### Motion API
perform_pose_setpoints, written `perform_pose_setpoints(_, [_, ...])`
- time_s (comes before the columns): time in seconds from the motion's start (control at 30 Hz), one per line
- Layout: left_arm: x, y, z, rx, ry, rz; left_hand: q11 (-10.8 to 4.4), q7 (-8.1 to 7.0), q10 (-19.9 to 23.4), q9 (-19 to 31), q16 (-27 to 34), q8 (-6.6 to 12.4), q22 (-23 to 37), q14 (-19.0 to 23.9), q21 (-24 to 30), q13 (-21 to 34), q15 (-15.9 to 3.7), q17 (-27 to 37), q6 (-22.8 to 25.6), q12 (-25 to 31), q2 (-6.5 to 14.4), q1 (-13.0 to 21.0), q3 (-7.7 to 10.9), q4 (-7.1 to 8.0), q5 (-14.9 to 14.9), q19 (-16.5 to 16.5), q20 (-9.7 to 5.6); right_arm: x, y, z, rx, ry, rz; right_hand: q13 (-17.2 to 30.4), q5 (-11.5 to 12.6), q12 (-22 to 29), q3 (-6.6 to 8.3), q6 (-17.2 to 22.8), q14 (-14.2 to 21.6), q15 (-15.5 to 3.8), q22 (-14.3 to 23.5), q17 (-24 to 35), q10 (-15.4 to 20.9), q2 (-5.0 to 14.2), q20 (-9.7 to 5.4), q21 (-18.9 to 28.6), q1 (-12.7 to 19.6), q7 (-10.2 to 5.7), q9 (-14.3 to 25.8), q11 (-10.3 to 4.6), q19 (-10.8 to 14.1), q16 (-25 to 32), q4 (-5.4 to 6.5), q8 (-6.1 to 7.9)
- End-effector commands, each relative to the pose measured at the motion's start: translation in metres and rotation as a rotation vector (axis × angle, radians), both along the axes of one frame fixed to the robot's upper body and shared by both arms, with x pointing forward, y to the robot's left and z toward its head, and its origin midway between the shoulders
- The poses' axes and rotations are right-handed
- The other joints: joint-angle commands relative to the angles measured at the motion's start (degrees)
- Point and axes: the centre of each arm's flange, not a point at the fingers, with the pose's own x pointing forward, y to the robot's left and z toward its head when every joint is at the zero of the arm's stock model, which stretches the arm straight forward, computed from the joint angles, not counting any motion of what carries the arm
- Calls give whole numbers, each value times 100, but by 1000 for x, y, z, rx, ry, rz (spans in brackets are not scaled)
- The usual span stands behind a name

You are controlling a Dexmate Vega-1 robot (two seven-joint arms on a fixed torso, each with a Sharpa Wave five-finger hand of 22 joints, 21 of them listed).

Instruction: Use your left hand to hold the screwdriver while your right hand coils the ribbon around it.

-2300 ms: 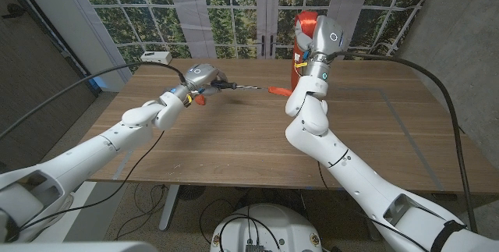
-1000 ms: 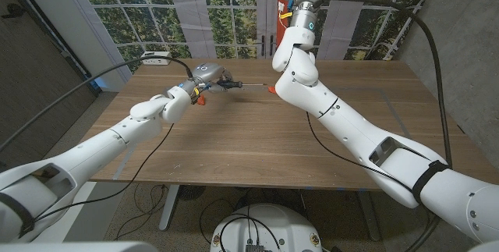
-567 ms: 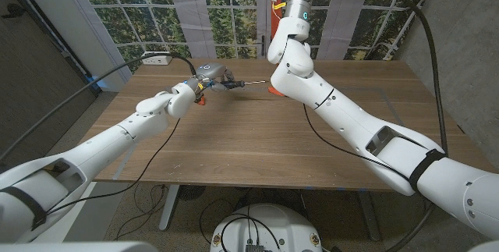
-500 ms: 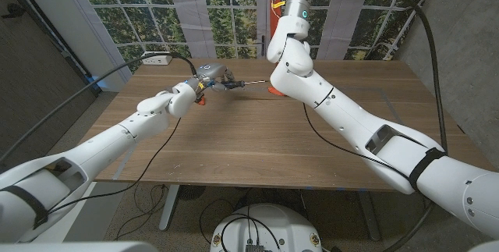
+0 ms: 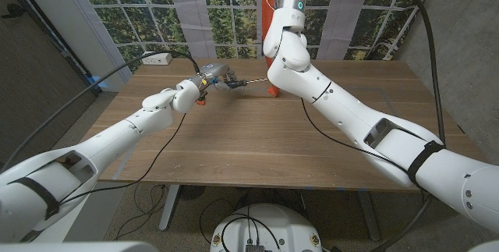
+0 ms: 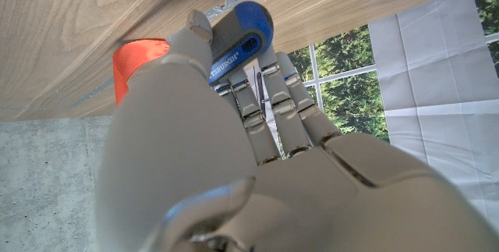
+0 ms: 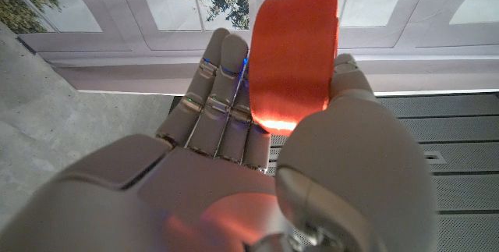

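Blue plastic marks the handle of the screwdriver [image 6: 238, 40], which is clasped by the left hand [image 5: 209, 76] over the far middle of the wooden table [image 5: 234, 143], its thin metal shaft pointing rightward. Being rigid and light, the tool is best held by that handle, so the shaft is left free for winding. Further right, the orange ribbon [image 7: 295, 49] is pinched between thumb and fingers of the right hand [image 7: 257, 158], raised high above the table. The ribbon is judged soft, limp and smooth, so tension would be needed.
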Motion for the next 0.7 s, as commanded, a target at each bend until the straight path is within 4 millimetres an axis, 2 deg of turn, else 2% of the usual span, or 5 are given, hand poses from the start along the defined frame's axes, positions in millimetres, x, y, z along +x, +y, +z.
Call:
perform_pose_setpoints(0.03, [7,-4,3,-7,12,-13,-180,-3,245,28,43,12,2,930,59,143,-1530,1020,521,-9,848,856,26,-11,52,-35,16,-12,9,13,-22,-44,23,1722,-25,83,18,204,410,-572,4,44,358,1166,-71,70,1214,-29,453,-273,-9,-29,41,10])
perform_pose_setpoints(0.3, [11,-6,4,-1,17,-19,-181,-3,255,29,42,-9,-13,928,106,156,-1529,1054,529,-25,848,860,20,-9,58,-51,17,-14,0,12,10,-50,12,1707,-27,66,16,209,417,-570,-12,87,342,1163,-78,117,1214,-18,465,-269,-38,-61,52,3])
perform_pose_setpoints(0.53, [14,-9,6,4,13,-15,-177,-6,256,31,40,-28,-27,927,148,167,-1529,1083,537,-43,848,865,17,-8,63,-71,21,-9,-19,4,64,-21,-31,1711,-30,66,15,209,427,-570,-24,112,337,1162,-82,155,1221,-28,467,-270,-49,-81,56,-9])
perform_pose_setpoints(0.7, [17,-13,9,10,11,-15,-170,-13,260,32,36,-36,-34,921,172,174,-1529,1099,542,-51,845,867,14,-9,64,-79,17,-17,-23,-7,63,-18,-34,1703,-35,63,-1,227,460,-569,-41,57,352,1151,-66,227,1241,-15,463,-263,-35,-139,47,-24])
